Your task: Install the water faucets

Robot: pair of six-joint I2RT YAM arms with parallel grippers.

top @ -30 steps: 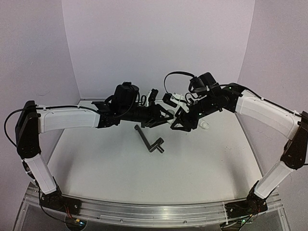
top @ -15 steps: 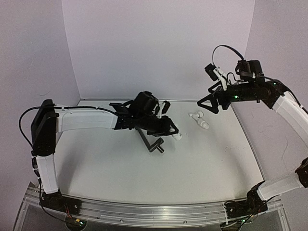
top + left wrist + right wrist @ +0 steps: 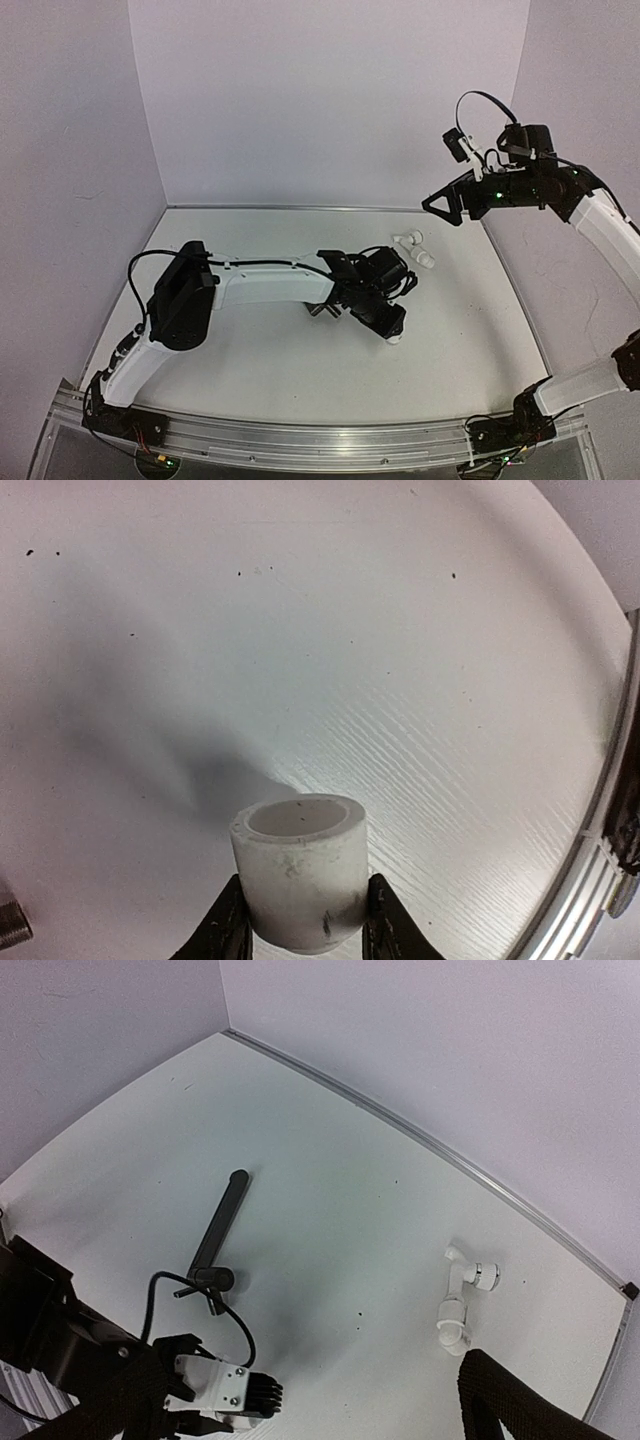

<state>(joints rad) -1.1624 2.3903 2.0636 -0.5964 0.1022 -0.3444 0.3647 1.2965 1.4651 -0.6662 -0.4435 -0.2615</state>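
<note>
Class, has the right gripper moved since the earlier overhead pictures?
Yes. The right gripper went from left of the white fittings to above and right of them.

Plain lilac walls [image 3: 330,90] are enclosing the white table [image 3: 250,370] on three sides (left, rear and right). Diffuse light is falling evenly across its surface. An aluminium rail [image 3: 320,440] is running along the near edge.

White shells cover the left arm [image 3: 265,285] and right arm [image 3: 603,228] between black joints, with looping black cables [image 3: 478,97].
</note>
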